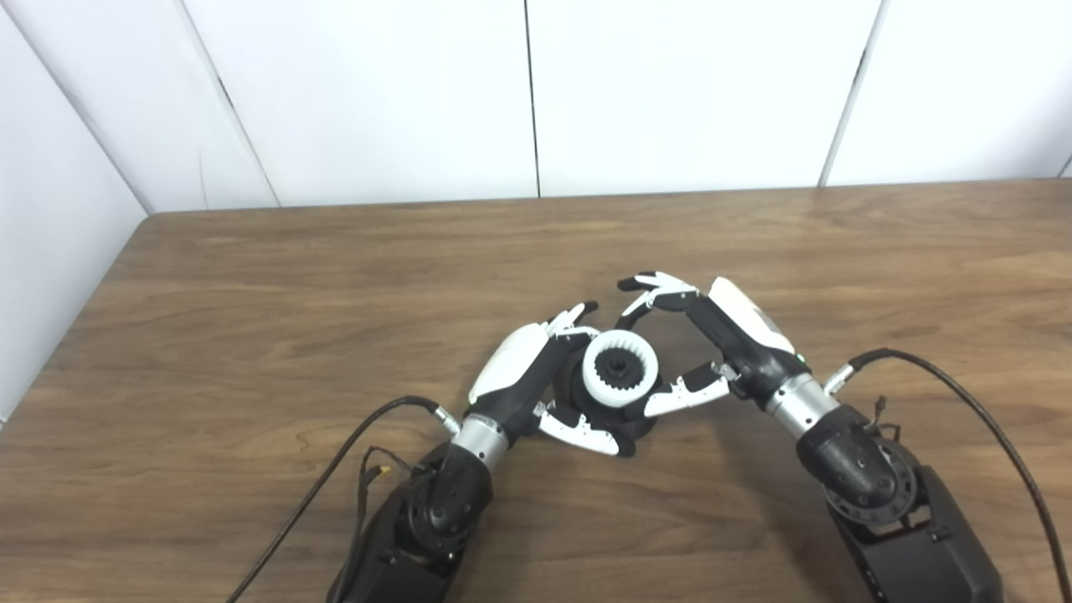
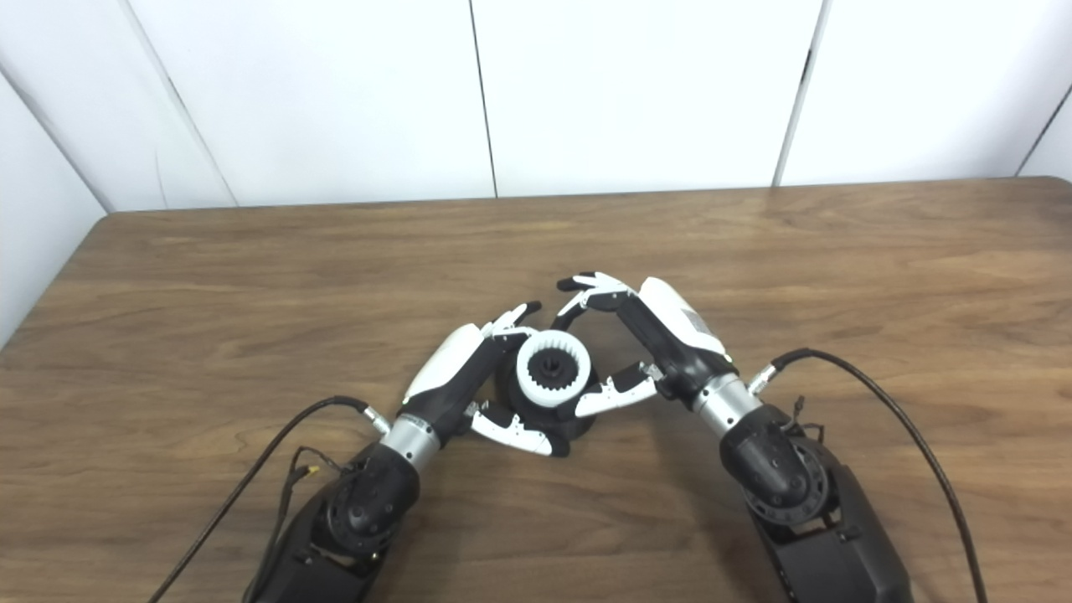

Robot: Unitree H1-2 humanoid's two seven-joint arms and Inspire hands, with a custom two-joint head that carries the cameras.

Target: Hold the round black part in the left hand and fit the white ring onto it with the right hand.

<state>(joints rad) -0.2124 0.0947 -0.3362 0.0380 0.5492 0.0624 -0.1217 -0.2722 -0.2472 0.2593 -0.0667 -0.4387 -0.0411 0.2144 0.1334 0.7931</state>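
the white ring (image 1: 620, 368) sits on top of the round black part (image 1: 605, 402), its toothed inner edge facing up at me and a dark hub showing through its centre. i can't tell whether it is fully seated or only resting there. the pair is on the wooden counter (image 1: 251, 318), a little toward six o'clock from the counter's middle, between my two hands.

my left hand (image 1: 536, 377) comes in from seven o'clock and is wrapped around the black part: its thumb runs under the near side at about six o'clock of the part, and its fingers (image 1: 574, 318) curl over the far side near eleven o'clock. i read that as a grip on the black part.

my right hand (image 1: 712, 343) comes in from four o'clock. its thumb (image 1: 682, 395) touches the ring's rim at about four o'clock, while one finger curls down to the ring's far rim at about twelve to one o'clock and the others arch beyond it. the hand holds the ring between its thumb and that curled finger, as far as i can see.

black cables (image 1: 963, 394) loop from both wrists over the counter. white wall panels (image 1: 377, 92) stand behind the far edge at twelve o'clock.
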